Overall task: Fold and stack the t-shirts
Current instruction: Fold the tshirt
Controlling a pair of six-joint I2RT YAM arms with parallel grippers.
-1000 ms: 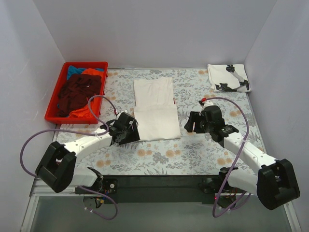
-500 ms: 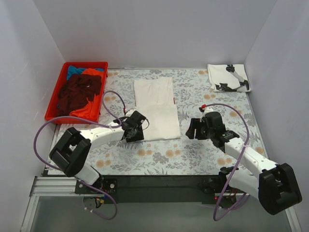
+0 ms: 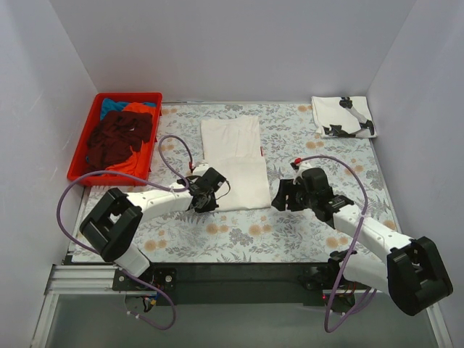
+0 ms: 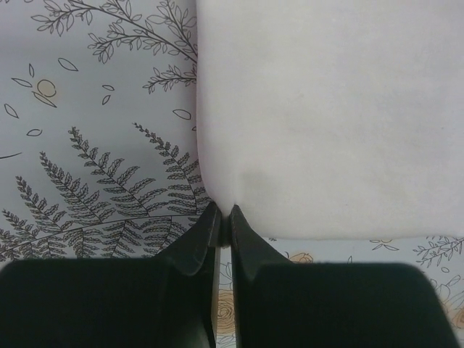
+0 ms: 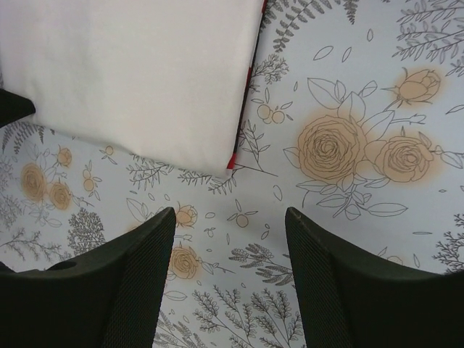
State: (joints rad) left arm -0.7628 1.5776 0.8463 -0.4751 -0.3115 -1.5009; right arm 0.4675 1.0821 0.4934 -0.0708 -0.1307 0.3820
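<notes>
A white t-shirt point(image 3: 233, 163) lies flat in the middle of the table, partly folded into a long strip. My left gripper point(image 3: 205, 197) sits at its near left corner. In the left wrist view the fingertips point(image 4: 225, 212) are shut on that corner of the white cloth point(image 4: 326, 116). My right gripper point(image 3: 279, 194) stands open just off the shirt's near right corner. In the right wrist view that corner point(image 5: 138, 72) shows a thin red edge, and the gripper point(image 5: 230, 217) holds nothing. A folded white t-shirt with black print point(image 3: 344, 116) lies at the back right.
A red crate point(image 3: 129, 95) at the back left holds maroon point(image 3: 116, 138), orange point(image 3: 127, 168) and blue point(image 3: 112, 106) t-shirts in a heap. White walls close the table on three sides. Purple cables loop from both arms.
My left gripper moved right to the shirt's near left corner and shut on it. My right gripper drifted left and nearer toward the near right corner, staying open.
</notes>
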